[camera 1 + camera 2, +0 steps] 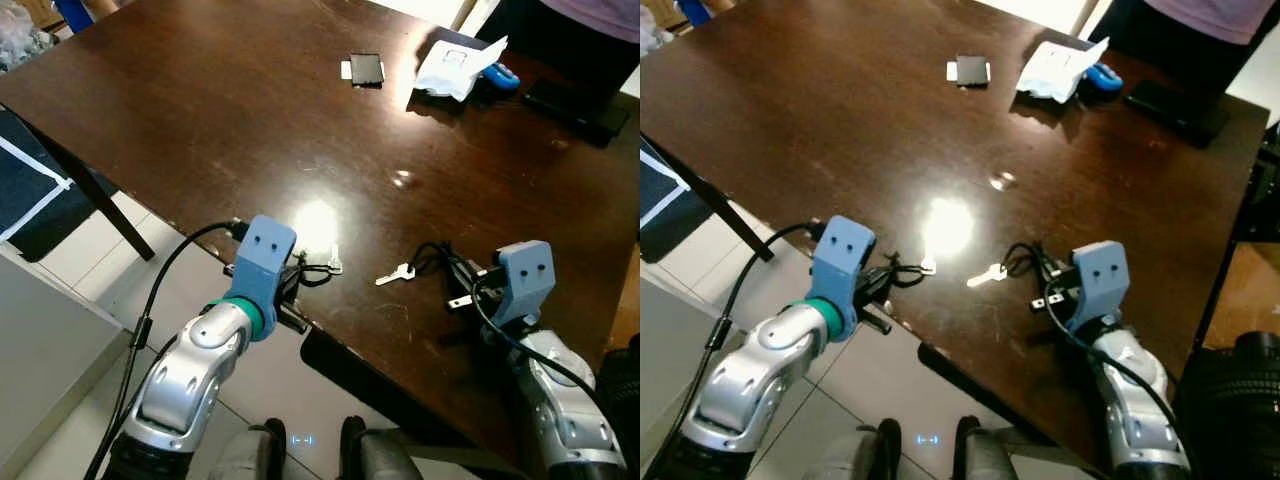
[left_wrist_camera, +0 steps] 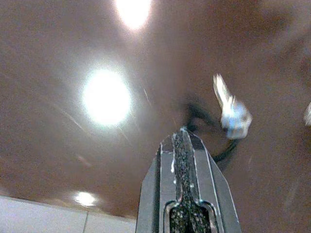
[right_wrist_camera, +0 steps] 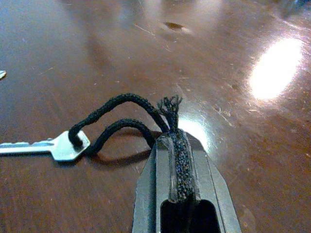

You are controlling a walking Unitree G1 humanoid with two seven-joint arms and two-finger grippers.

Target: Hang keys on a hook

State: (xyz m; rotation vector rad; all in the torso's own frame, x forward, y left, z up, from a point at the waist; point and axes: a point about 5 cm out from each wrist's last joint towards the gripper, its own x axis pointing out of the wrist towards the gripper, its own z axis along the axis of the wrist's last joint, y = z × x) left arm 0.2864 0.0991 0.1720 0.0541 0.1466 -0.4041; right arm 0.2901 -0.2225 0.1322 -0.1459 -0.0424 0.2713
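Our right gripper (image 3: 176, 141) pinches the cord (image 3: 116, 114); its key (image 3: 53, 145) lies just ahead. Our left gripper (image 2: 183, 145) is clenched beside another key (image 2: 233, 114).

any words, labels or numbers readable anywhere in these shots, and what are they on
None can be read.
White packet at the table's far side: faint markings, too blurred to read.
Small black card on the table: no legible print.
Key on the black cord: no stamp legible.

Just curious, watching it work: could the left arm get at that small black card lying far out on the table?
Probably not from here. The left gripper sits at the table's near edge, pinching a black cord; the black card lies far across bare tabletop, unobstructed.
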